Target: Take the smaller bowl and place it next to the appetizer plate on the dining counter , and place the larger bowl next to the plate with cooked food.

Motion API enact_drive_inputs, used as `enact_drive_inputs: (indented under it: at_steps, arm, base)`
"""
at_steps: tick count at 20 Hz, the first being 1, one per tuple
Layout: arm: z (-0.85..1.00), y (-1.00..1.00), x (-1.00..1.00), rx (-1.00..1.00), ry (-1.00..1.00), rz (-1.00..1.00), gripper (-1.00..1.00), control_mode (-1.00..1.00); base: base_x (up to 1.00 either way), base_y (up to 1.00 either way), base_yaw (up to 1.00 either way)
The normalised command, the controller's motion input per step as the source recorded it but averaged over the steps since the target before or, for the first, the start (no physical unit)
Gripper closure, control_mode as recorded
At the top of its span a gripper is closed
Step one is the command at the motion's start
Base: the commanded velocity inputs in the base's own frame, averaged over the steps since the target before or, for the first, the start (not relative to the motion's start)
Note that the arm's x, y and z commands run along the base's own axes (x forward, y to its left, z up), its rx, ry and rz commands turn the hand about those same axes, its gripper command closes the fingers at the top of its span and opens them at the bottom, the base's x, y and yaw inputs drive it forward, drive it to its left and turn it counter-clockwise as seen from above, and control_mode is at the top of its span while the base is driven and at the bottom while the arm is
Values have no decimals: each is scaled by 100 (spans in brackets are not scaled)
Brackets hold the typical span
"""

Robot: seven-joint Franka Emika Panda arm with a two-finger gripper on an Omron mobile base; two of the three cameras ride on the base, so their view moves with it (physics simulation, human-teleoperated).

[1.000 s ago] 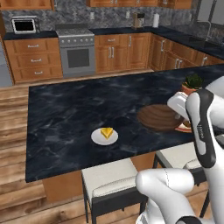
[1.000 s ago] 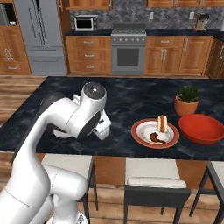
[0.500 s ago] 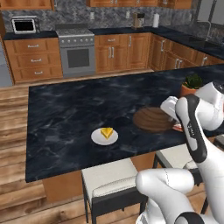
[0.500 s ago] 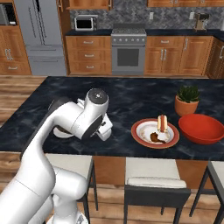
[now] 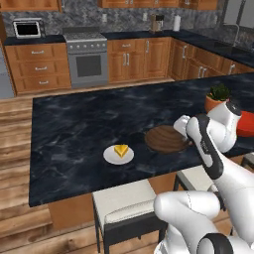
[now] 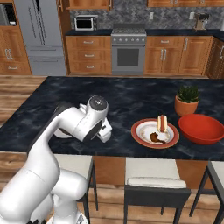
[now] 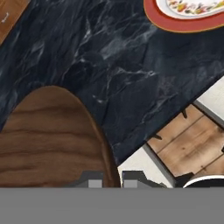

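Smaller bowl (image 5: 166,138) sits pinched at its rim by the hand (image 7: 108,178). It hangs over the tabletop (image 5: 89,124), near the appetizer plate (image 5: 118,155).

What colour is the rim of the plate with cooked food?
Reddish-orange, around a white centre; the plate with cooked food shows best in the right base view.

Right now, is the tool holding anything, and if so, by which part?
Yes: the tool is shut on the smaller bowl, gripping it by its rim on the side toward the robot.
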Motion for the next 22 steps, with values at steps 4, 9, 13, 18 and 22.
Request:
enact_drive_inputs:
  at_steps: [4, 9, 13, 18, 22]
  arm:
    - [-32, 0, 53, 0, 0, 0, 100, -100]
    - [-34, 0, 53, 0, 0, 0, 100, -100]
    - [-41, 0, 46, 0, 0, 0, 100, -100]
    - [-41, 0, 43, 0, 1, 0, 100, -100]
    - [-39, 0, 34, 0, 3, 0, 100, -100]
  base:
    - [0, 0, 0]
    - [0, 0, 0]
    - [0, 0, 0]
    - [0, 0, 0]
    - [0, 0, 0]
